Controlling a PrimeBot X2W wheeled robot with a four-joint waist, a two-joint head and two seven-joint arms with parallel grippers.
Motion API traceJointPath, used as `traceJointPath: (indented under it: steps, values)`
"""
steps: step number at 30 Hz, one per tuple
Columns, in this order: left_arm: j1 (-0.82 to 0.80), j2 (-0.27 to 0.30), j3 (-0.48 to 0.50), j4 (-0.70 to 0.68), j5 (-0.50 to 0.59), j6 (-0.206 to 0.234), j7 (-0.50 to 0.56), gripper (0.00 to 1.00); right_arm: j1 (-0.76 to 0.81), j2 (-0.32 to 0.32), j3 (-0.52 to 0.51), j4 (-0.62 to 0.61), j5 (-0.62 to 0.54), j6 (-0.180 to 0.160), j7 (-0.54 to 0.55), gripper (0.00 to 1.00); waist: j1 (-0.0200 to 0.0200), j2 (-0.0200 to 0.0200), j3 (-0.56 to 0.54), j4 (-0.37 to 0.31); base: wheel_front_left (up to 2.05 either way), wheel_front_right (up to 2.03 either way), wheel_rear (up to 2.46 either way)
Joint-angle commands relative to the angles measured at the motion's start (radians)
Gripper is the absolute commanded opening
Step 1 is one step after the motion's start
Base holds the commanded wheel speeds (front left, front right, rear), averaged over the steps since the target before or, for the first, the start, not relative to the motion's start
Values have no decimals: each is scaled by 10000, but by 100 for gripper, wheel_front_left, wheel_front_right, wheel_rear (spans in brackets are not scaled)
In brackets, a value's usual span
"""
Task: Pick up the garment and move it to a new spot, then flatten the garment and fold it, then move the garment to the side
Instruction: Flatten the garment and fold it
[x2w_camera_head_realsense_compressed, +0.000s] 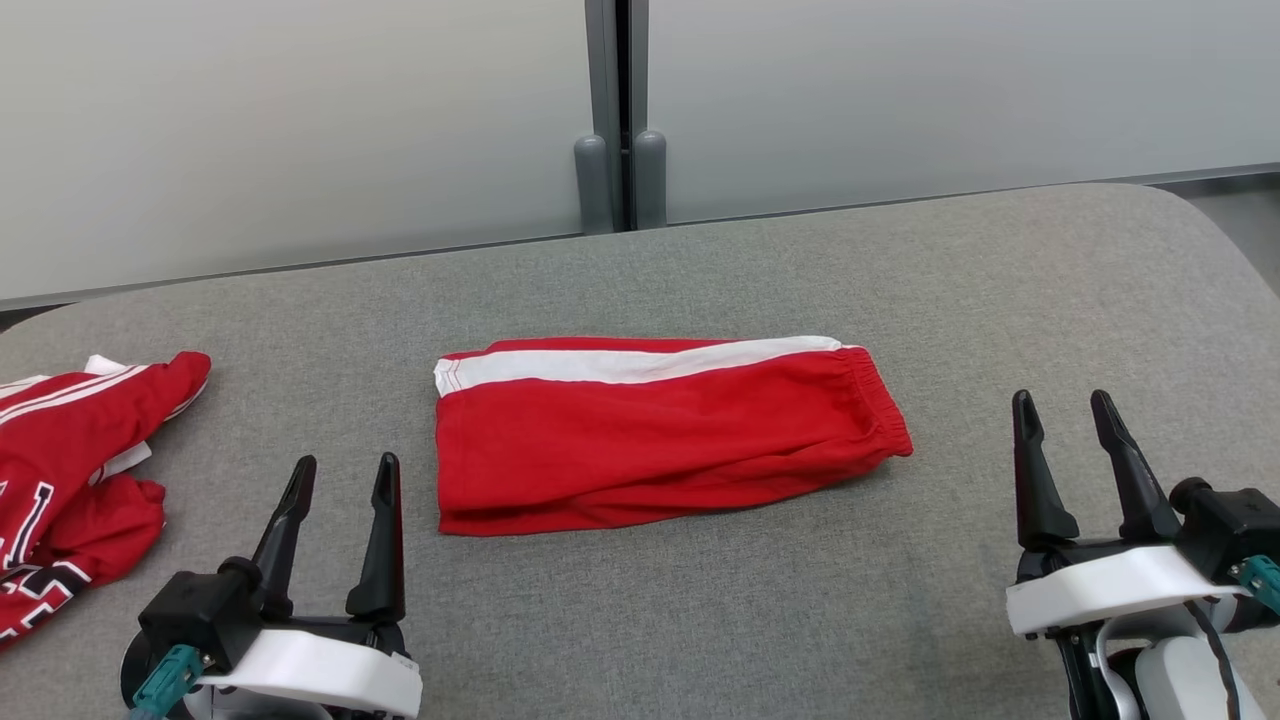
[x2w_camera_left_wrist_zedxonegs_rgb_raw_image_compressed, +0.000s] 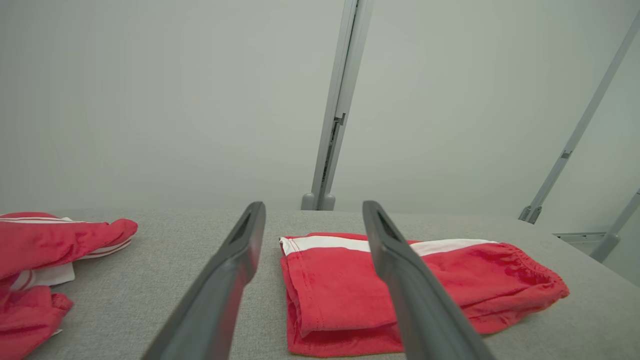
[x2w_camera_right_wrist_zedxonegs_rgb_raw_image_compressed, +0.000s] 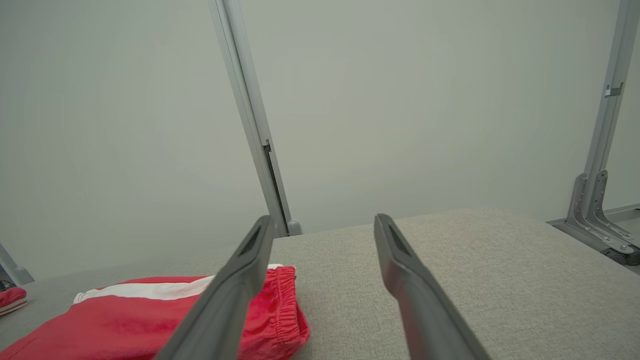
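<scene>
Folded red shorts (x2w_camera_head_realsense_compressed: 660, 440) lie mid-frame on the grey table (x2w_camera_head_realsense_compressed: 800, 620); left gripper (x2w_camera_head_realsense_compressed: 346, 462) and right gripper (x2w_camera_head_realsense_compressed: 1060, 398), lower corners, gape empty.

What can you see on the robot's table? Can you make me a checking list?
Surface: grey fabric-covered table, flat.
Job's things: red shorts with white stripe, folded, lying mid-table.
Clutter: crumpled red-and-white garment at the left edge.
Grippers: left gripper and right gripper both open, empty, apart from the shorts.
Cables: black cable at the right wrist.
Surroundings: frosted wall panels behind.
</scene>
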Motion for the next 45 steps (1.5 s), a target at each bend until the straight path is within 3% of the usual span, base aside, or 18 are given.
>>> traceJointPath:
  steps: [1, 32, 40, 45]
  values:
    - [-79, 45, 27, 21, 2, -12, 25, 100, -71, -42, -5, 25, -52, 19, -50, 100, 0, -1, 4, -3, 0, 0, 0]
    - [-308, 183, -192, -23, -90, 137, 435, 100, -336, -159, 285, 281, 131, 19, -50, 100, 0, -1, 195, -42, 0, 0, 0]
    - [-973, 448, -395, 189, -84, 242, 1564, 100, -992, -390, 724, 659, 395, 20, 66, 100, 0, -1, 593, 4, 0, 0, 0]
    - [-1609, 533, -520, 477, -267, 55, 2385, 100, -1543, -518, 860, 903, 621, 20, 462, 100, 0, -1, 924, 63, 0, 0, 0]
